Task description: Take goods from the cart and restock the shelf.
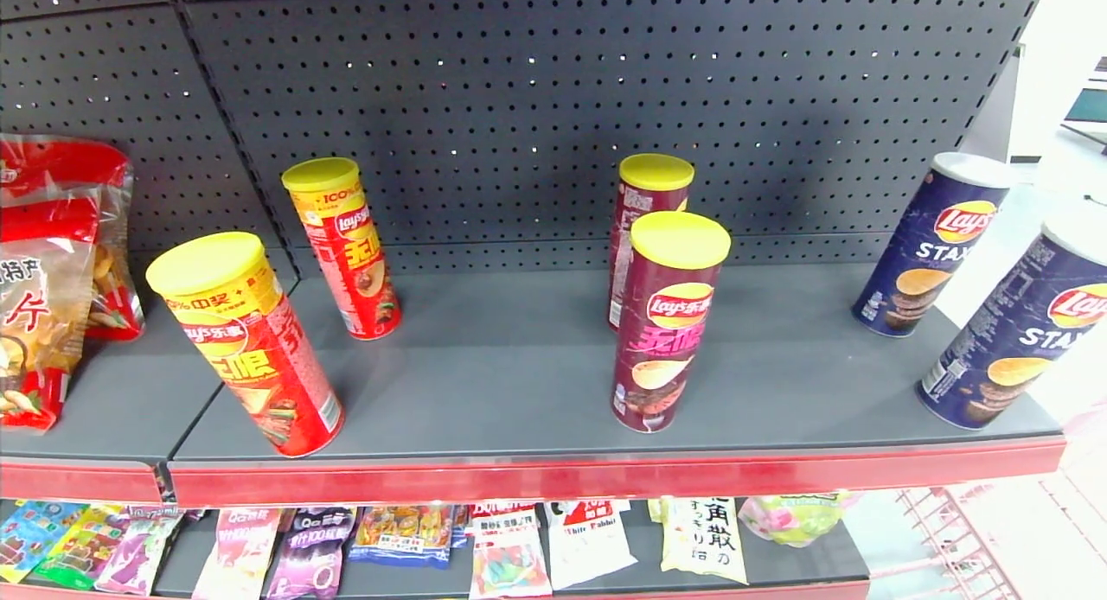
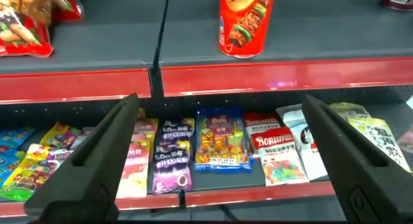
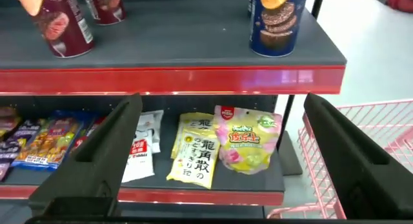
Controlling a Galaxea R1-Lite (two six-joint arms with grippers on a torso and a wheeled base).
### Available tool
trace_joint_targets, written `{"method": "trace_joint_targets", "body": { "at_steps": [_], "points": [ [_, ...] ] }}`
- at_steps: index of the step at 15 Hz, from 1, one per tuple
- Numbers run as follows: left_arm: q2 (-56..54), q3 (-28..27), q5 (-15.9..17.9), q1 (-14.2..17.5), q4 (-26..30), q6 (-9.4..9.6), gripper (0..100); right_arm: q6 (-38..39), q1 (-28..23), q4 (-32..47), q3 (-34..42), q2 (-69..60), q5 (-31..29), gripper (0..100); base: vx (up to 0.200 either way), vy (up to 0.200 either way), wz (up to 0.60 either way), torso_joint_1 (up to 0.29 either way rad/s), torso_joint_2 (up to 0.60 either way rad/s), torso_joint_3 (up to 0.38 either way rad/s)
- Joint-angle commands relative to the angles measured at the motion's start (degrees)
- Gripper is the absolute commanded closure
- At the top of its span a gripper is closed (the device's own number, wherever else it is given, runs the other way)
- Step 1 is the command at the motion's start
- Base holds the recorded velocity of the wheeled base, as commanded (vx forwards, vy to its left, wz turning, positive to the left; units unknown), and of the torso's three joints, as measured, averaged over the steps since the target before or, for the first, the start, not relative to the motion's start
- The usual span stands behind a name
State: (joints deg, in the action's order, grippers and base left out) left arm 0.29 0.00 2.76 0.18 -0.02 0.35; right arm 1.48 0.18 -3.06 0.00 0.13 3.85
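Observation:
The grey upper shelf carries upright chip cans: two red ones on the left, two maroon ones in the middle and two dark blue ones on the right. A pink wire cart stands low at the right, also seen as the cart in the right wrist view. My left gripper is open and holds nothing, in front of the lower shelf below a red can. My right gripper is open with nothing in it, facing the lower shelf below a blue can.
Red snack bags stand at the upper shelf's left end. The lower shelf holds several flat candy and snack packets. A red lip runs along the shelf front. Free room lies between the can groups.

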Motion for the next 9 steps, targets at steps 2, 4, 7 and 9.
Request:
{"method": "trace_joint_targets", "body": {
  "at_steps": [2,4,7,9],
  "points": [
    [-0.29,0.00,-0.21,-0.01,0.02,0.00,0,-0.95,-0.01,0.60,-0.09,-0.13,0.28,0,0.000,0.000,0.00,0.000,0.00,0.000],
    [-0.29,0.00,-0.21,-0.01,-0.06,-0.09,0,-1.65,-0.09,3.15,-0.09,-0.13,-5.26,0,0.000,0.000,0.00,0.000,0.00,0.000],
    [-0.29,0.00,-0.21,-0.01,0.02,0.00,0,-1.12,-0.09,3.06,-0.09,-0.13,-4.12,0,0.000,0.000,0.00,0.000,0.00,0.000],
    [-0.29,0.00,-0.21,-0.01,0.02,0.00,0,-1.48,-0.09,3.06,-0.09,-0.13,-4.29,0,0.000,0.000,0.00,0.000,0.00,0.000]
  ]
}}
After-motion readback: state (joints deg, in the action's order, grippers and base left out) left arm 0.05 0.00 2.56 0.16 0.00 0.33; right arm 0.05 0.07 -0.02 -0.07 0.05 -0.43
